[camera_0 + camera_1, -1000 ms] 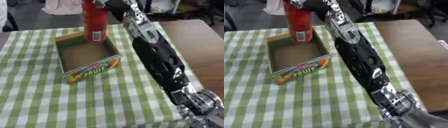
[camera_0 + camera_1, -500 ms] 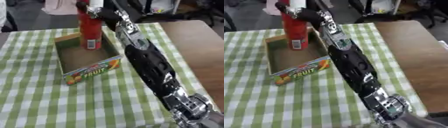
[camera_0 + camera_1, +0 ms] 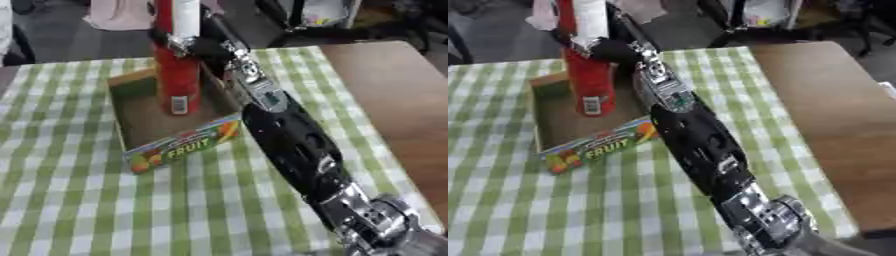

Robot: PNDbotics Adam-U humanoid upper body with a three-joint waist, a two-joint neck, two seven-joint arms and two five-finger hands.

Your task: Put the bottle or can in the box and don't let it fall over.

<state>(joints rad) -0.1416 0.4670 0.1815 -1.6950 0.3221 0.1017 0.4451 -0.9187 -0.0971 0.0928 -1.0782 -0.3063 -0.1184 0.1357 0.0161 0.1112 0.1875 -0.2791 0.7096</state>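
Red bottle (image 3: 178,75) held upright in the air over the box (image 3: 144,122), base toward the far right part of the floor, close to the right wall and nearer the back edge than the front. Gripped around the middle of its body by the right hand (image 3: 185,44) — fingers wrapped round the red body just under the white upper section. White label low on the bottle faced the camera. Box was open-topped cardboard, set askew on the green-checked tablecloth (image 3: 79,200), front panel printed FRUIT with coloured fruit pictures, facing the near side, turned slightly right. Bare brown floor showed inside the box on the bottle's left and in front of it; much less room on the right, where the wall ran just beside the bottle. Right arm (image 3: 297,145) reached in from the lower right corner and stretched diagonally across the cloth, passing over the box's front right corner and along its right wall. Cloth lay open all round the left and near sides of the box. Bare wooden tabletop (image 3: 824,110) showed to the right of the cloth's edge, well apart from the box.
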